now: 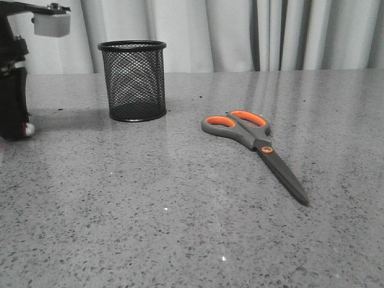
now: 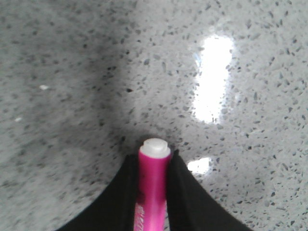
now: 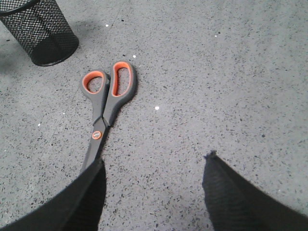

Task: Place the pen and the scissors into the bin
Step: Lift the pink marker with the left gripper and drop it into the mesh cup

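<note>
My left gripper [image 2: 154,161] is shut on the magenta pen [image 2: 153,187], whose white end [image 2: 155,147] pokes out between the black fingers, just above the speckled table. In the front view the left arm [image 1: 13,90] stands at the far left, left of the black mesh bin [image 1: 132,80]; the pen's white end shows there. The scissors [image 1: 255,141] lie flat, closed, at centre right, handles toward the bin. In the right wrist view the scissors [image 3: 105,103] lie ahead of my open, empty right gripper [image 3: 154,166], the blade tip hidden behind one finger [image 3: 84,197]. The bin [image 3: 38,29] is beyond.
The grey speckled table [image 1: 180,228] runs back to a pale curtain [image 1: 240,33]. A white block [image 1: 51,24] on the left arm hangs at the top left. Bright light reflections [image 2: 212,77] lie on the table under the left gripper.
</note>
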Motion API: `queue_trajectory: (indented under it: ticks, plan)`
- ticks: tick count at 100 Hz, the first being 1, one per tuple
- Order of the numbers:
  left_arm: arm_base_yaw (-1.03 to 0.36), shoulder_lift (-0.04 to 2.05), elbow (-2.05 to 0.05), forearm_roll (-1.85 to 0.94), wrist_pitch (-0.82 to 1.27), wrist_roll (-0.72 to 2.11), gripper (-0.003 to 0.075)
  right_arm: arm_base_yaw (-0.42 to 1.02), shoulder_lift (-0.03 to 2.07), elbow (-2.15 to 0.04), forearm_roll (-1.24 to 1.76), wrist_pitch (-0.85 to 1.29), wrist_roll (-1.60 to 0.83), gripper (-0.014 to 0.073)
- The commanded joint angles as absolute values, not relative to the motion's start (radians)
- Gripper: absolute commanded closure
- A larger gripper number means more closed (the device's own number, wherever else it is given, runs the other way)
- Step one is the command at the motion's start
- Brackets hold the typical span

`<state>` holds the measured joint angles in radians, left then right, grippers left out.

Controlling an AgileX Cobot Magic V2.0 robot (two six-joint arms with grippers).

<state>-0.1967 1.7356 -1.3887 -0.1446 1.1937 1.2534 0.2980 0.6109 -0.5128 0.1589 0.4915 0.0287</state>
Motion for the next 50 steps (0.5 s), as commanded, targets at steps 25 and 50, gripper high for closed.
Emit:
queue_trajectory:
  ticks: [25,50]
  plan:
    - [-0.195,1.43,-1.574,-0.481,0.885,1.024,0.0739,0.3,0.617,-0.548,0.152,0.431,0.018,0.0195]
    - [-0.195,1.338,-1.461,-1.272,0.794,1.368,0.0739,0.3,0.617,-0.548,0.152,0.426,0.018,0.0195]
